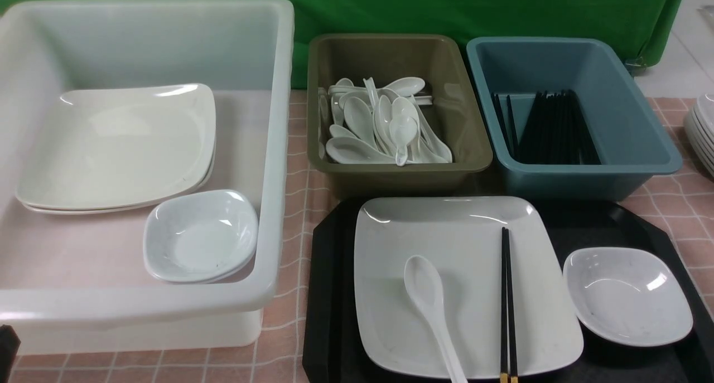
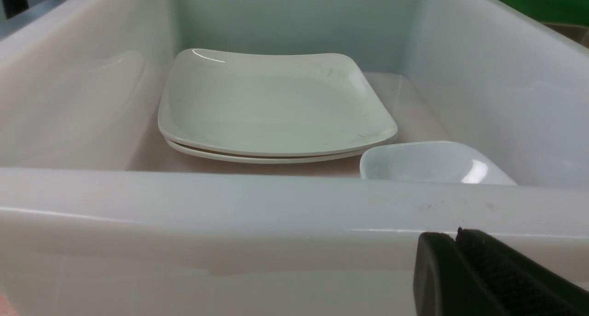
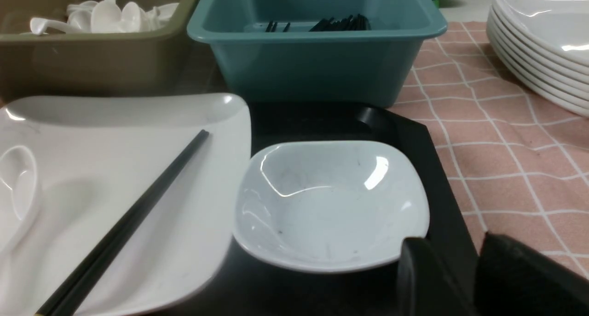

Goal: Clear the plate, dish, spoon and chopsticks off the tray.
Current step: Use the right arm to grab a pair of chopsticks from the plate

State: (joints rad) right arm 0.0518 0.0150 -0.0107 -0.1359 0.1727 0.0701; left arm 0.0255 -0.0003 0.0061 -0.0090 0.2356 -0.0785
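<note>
Everything is on the tray: the spoon and chopsticks lie on the plate, and the dish sits just beside it, to the right. The right claw stands parted and empty in the air short of the dish, not touching it. The left claw is closed on nothing, outside the white tub. The dish looks like the first pick: straddle its rim with one finger inside, pinch firmly, and lift straight up, clear of the plate.

Table, pink checked cloth | left: white tub | back: olive tub, blue tub side by side | front: black tray | right edge: stacked white plates
</note>
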